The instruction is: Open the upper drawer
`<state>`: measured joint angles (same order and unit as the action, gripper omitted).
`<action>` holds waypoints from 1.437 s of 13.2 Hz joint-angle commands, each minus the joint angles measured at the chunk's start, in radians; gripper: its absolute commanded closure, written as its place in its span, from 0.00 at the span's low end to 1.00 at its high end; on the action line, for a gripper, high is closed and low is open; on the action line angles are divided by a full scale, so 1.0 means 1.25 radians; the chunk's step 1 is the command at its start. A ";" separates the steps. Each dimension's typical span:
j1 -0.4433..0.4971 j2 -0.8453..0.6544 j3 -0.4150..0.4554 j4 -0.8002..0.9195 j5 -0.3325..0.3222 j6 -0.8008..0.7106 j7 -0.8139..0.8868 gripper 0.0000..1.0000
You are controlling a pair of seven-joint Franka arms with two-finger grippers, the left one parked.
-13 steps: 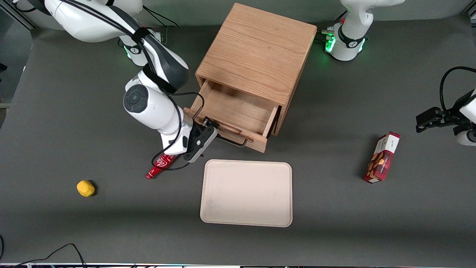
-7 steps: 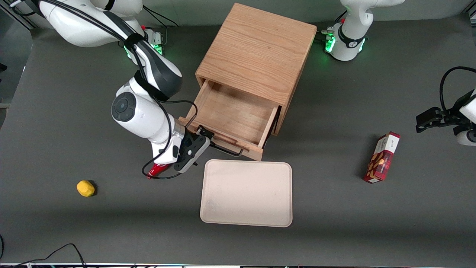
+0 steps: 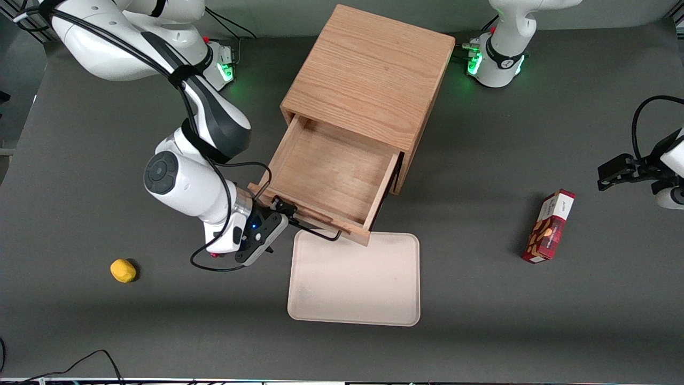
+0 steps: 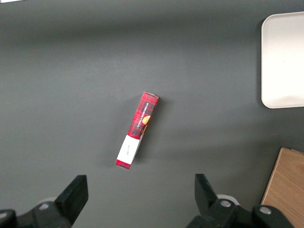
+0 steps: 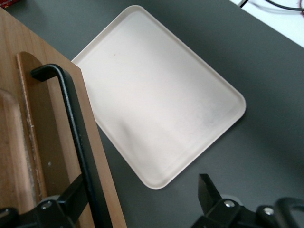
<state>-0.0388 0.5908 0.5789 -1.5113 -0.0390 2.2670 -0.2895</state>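
Observation:
The upper drawer (image 3: 328, 171) is pulled far out of the oak cabinet (image 3: 368, 69), and its bare wooden inside shows. Its front edge overhangs the tray's edge nearest the cabinet. The thin black wire handle (image 3: 315, 231) runs along the drawer's front; it also shows in the right wrist view (image 5: 76, 133). My right gripper (image 3: 282, 208) is at the handle's end toward the working arm. In the right wrist view the gripper (image 5: 142, 187) is open, with one finger (image 5: 76, 194) against the handle and the other over bare table. The bottom drawer is hidden under the upper one.
A cream tray (image 3: 352, 289) lies in front of the drawer, nearer the front camera; it also shows in the right wrist view (image 5: 161, 99). A yellow lump (image 3: 123, 270) lies toward the working arm's end. A red snack box (image 3: 549, 225) lies toward the parked arm's end.
The drawer has slid farther out toward the front camera, and its front now overlaps the tray. My gripper moved with the handle and now covers most of a red can.

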 commanded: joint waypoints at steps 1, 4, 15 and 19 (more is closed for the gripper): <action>0.002 0.030 -0.016 0.052 -0.028 -0.015 -0.014 0.00; 0.002 0.033 -0.027 0.063 -0.031 -0.015 -0.014 0.00; -0.004 -0.034 0.006 0.152 0.110 -0.244 0.171 0.00; -0.061 -0.152 -0.024 0.184 0.107 -0.397 0.244 0.00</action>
<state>-0.0766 0.4980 0.5787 -1.2720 0.0787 1.8473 -0.0220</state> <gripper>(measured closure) 0.000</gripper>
